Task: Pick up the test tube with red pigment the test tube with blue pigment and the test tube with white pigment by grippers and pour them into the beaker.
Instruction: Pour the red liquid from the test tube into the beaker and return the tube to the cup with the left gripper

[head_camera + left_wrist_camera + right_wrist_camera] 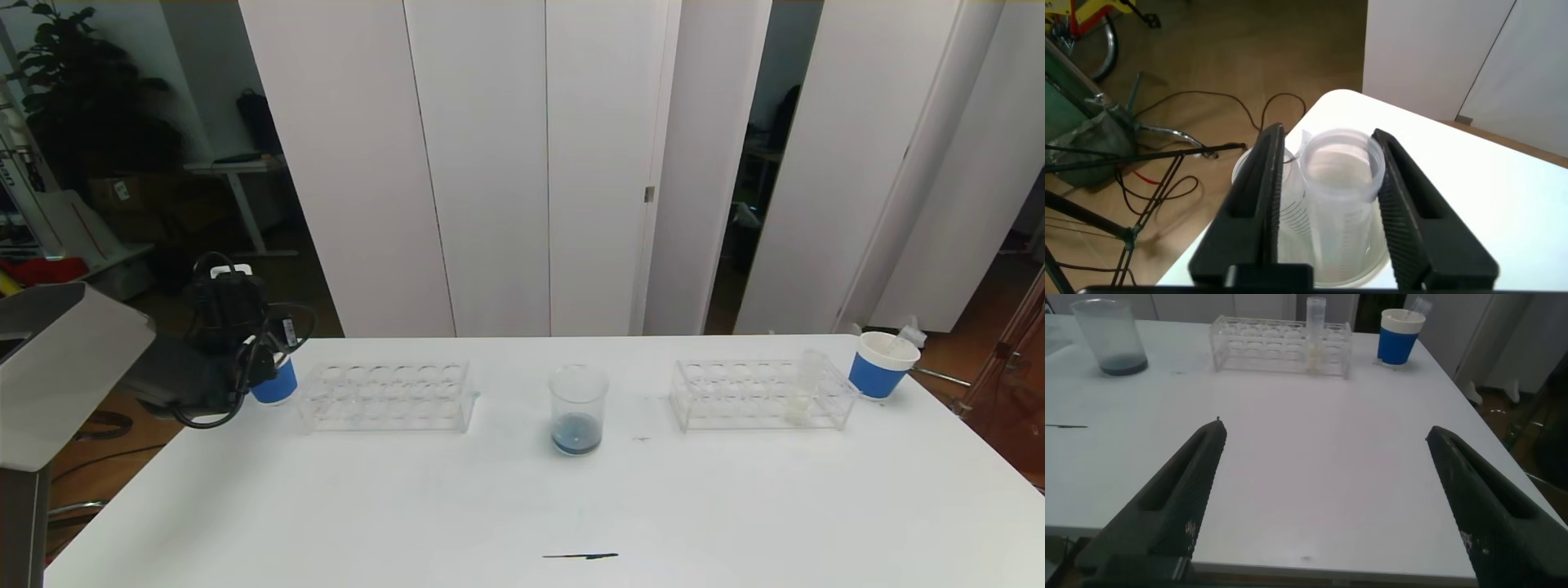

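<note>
Overhead, a white table (522,506) stands before tall white panels (490,163), with a potted plant (65,98) and clutter at the far left. At centre sits the beaker (578,410), dark blue liquid pooled at its bottom. A clear rack (384,398) lies to its left, another rack (763,396) to its right holding the test tube with white pigment (804,390) upright near its right end, beside a blue-banded cup (880,365). A small dark streak (581,557) marks the near edge.

The left gripper (1327,204) hangs over a second cup (276,384) at the table's left corner; its fingers (1259,184) flank a clear tube (1341,196) standing in that cup, slightly parted, barely touching it if at all. The right gripper (1327,498) hovers low at the near right, spread wide and empty, well apart from the white tube.
</note>
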Robot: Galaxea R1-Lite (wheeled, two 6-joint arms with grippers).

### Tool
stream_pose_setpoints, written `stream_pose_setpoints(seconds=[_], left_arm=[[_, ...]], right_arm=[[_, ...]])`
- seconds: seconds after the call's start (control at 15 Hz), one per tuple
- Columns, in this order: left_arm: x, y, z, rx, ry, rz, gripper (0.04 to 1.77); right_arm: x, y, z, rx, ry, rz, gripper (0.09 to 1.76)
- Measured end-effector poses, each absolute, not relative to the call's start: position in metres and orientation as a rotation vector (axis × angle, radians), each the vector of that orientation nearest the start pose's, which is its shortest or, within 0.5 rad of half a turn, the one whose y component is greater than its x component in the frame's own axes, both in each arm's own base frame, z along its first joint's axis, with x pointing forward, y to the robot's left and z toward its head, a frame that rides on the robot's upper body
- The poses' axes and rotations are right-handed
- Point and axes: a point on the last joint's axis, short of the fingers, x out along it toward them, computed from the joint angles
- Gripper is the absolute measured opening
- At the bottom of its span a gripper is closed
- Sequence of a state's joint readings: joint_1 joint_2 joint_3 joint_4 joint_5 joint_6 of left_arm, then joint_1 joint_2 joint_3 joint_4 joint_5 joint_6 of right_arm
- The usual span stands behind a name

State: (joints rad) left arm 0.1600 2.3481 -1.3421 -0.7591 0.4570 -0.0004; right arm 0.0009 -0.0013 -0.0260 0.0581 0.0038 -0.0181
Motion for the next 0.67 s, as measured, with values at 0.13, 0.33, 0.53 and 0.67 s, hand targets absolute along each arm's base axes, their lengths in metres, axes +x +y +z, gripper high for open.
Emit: stream_pose_setpoints(seconds=[0.13,0.33,0.53,0.67], left_arm=[[0.457,0.083,0.085,0.034,0.239,0.613,1.51],[0.457,0.08,0.089,0.035,0.229,0.608,1.75],[0.455,0.077,0.102,0.034,0.204,0.601,1.75],[0.45,0.072,0.12,0.041,0.179,0.59,1.75]], right_arm=[[-0.025,0.0,0.077,-0.018,0.03,0.006,1.75],[-0.025,0.0,0.077,-0.018,0.03,0.005,1.75],[-0.025,0.0,0.077,-0.018,0.03,0.005,1.75],[-0.025,0.0,0.077,-0.018,0.031,0.006,1.75]])
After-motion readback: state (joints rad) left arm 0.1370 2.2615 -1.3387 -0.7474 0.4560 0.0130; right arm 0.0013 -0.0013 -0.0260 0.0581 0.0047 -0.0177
